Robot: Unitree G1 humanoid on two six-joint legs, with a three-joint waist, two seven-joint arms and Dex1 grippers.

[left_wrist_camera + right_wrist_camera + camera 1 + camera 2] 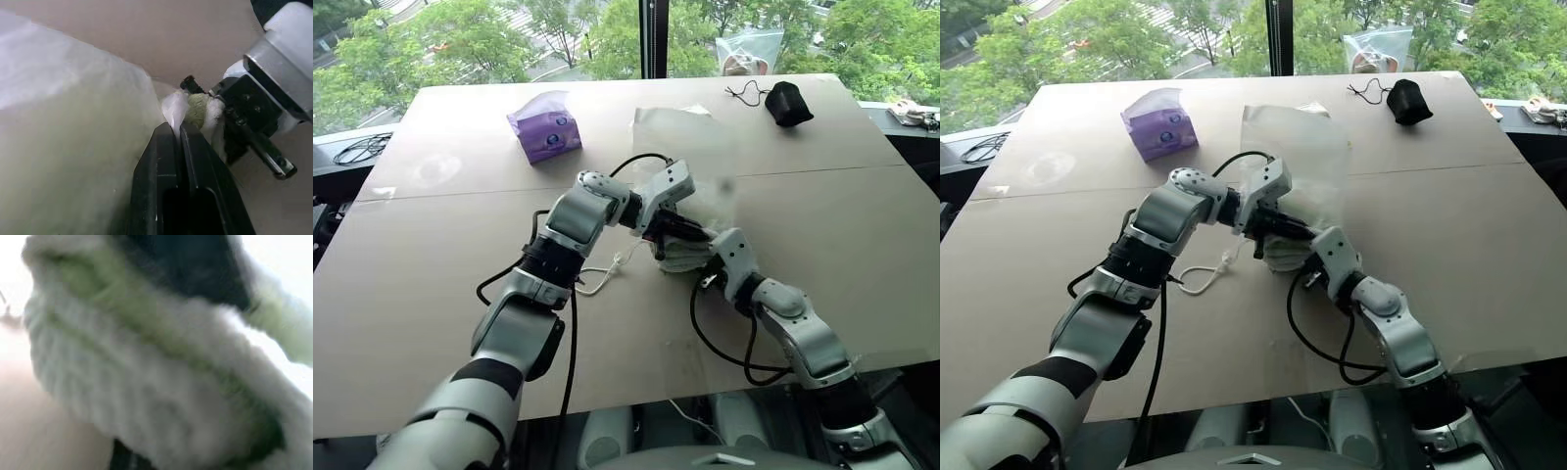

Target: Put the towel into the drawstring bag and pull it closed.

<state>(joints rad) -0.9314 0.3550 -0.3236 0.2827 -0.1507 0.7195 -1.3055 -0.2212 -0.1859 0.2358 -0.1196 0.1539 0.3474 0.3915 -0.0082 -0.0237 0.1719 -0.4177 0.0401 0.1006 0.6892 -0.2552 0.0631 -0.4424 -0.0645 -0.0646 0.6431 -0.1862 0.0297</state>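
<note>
The drawstring bag (690, 147), thin and translucent white, lies in the middle of the table (431, 294) with its mouth toward me. My left gripper (172, 128) is shut on the white fabric edge of that mouth and holds it slightly raised. The pale green towel (198, 106) sits bunched right at the opening, just beyond the left fingertips. My right gripper (703, 257) is closing on the towel (146, 382) and comes in level from the right, close against the left gripper. A white drawstring cord (605, 274) trails on the table beside my left forearm.
A purple tissue pack (544, 130) stands at the back left of the table. A small black pouch (788, 103) with a cord lies at the back right, with a clear plastic bag (749, 49) behind it by the window. Black cables (357, 147) lie on the left ledge.
</note>
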